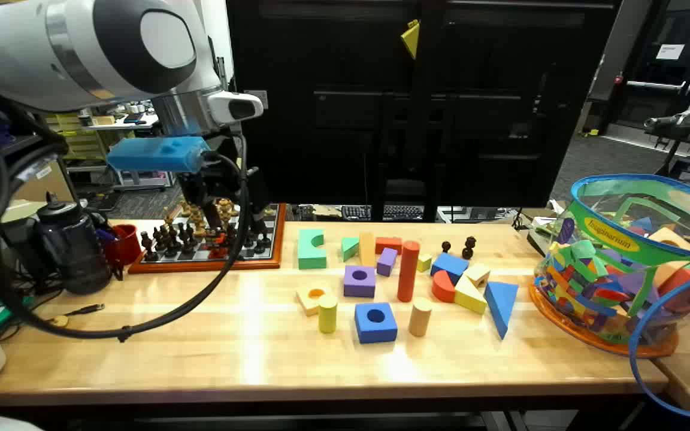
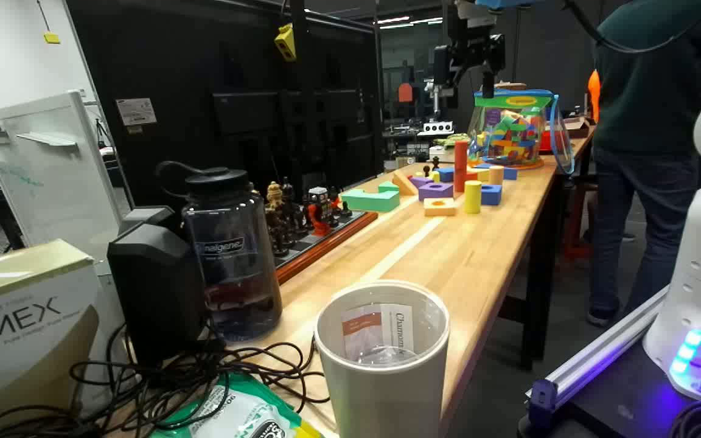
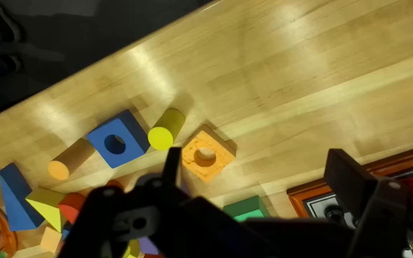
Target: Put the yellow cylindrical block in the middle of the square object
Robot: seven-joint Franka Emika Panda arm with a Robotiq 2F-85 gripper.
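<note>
The yellow cylindrical block [image 1: 327,315] stands upright on the table; it also shows in an exterior view [image 2: 472,197] and in the wrist view [image 3: 160,138]. Square blocks with round holes lie near it: a blue one [image 1: 376,332], a light orange one [image 1: 305,302] and a purple one [image 1: 359,289]. The blue one [image 3: 129,125] and the orange one [image 3: 210,170] flank the yellow block in the wrist view. My gripper [image 1: 234,220] is high above the table, over the chessboard side. Its fingers [image 3: 255,152] are wide apart with nothing between them.
A tall red cylinder [image 1: 408,272], a tan cylinder [image 1: 420,317] and several other blocks stand around. A clear bag of blocks [image 1: 611,230] is at the right end. A chessboard [image 1: 261,263] with pieces, a water bottle [image 2: 229,255] and a cup [image 2: 381,389] stand opposite.
</note>
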